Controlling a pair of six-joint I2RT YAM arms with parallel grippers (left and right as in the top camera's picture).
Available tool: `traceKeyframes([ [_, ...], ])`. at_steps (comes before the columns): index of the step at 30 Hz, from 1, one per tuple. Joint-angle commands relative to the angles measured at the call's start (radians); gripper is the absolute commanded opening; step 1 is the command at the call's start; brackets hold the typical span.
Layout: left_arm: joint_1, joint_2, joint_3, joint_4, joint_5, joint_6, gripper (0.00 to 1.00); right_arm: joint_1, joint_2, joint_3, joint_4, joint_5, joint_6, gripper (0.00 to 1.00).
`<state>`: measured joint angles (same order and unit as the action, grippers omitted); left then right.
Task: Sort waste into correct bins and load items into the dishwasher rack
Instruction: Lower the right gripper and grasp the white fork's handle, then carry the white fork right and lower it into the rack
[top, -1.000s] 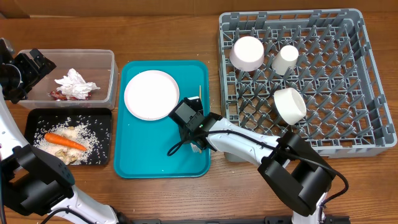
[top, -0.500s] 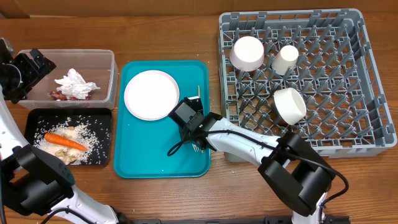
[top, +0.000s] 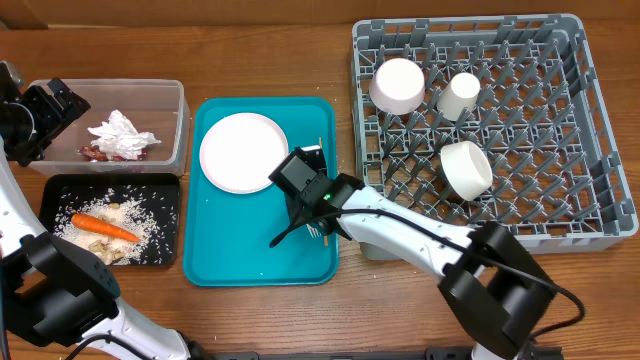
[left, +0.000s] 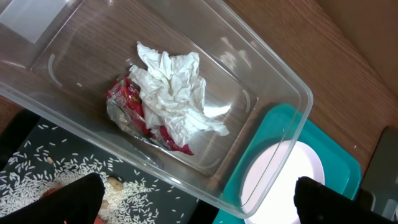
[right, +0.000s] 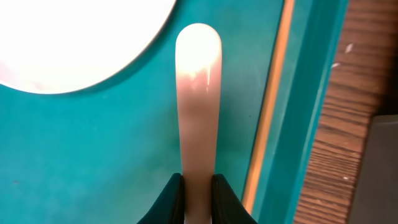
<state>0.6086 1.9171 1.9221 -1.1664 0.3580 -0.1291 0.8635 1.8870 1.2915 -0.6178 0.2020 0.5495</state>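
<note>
My right gripper (right: 197, 186) is shut on the handle of the metal fork (right: 198, 93), low over the teal tray beside the large white plate (top: 243, 151); in the overhead view it is at the tray's right side (top: 308, 165). The thin wooden chopstick (right: 268, 106) lies along the tray's right rim. My left gripper (left: 199, 202) is open and empty above the clear tub (top: 183, 120), which holds the white napkin (left: 174, 93) and the red wrapper (left: 134, 106). The black tray (top: 172, 190) holds the carrot (top: 103, 227) and rice.
The grey dishwasher rack (top: 590, 200) stands at the right with a white bowl (top: 397, 85), a white cup (top: 460, 93) and another white vessel (top: 466, 168) in it. The teal tray (top: 240, 250) lies between the bins and the rack.
My right gripper has risen a little over the teal tray with the fork in it. The left arm has not moved.
</note>
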Motion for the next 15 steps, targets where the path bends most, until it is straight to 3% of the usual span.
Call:
traceKeyframes([
  [1,-0.007,0.007,-0.002,0.000,-0.003,-0.009,1.00,-0.017,-0.080,0.033,-0.009,0.045,0.000,0.10],
  [9,-0.007,0.007,-0.002,0.000,-0.003,-0.009,1.00,-0.114,-0.226,0.033,-0.093,0.049,-0.011,0.09],
  [15,-0.007,0.007,-0.002,0.000,-0.003,-0.009,1.00,-0.231,-0.323,0.033,-0.163,0.048,-0.101,0.10],
])
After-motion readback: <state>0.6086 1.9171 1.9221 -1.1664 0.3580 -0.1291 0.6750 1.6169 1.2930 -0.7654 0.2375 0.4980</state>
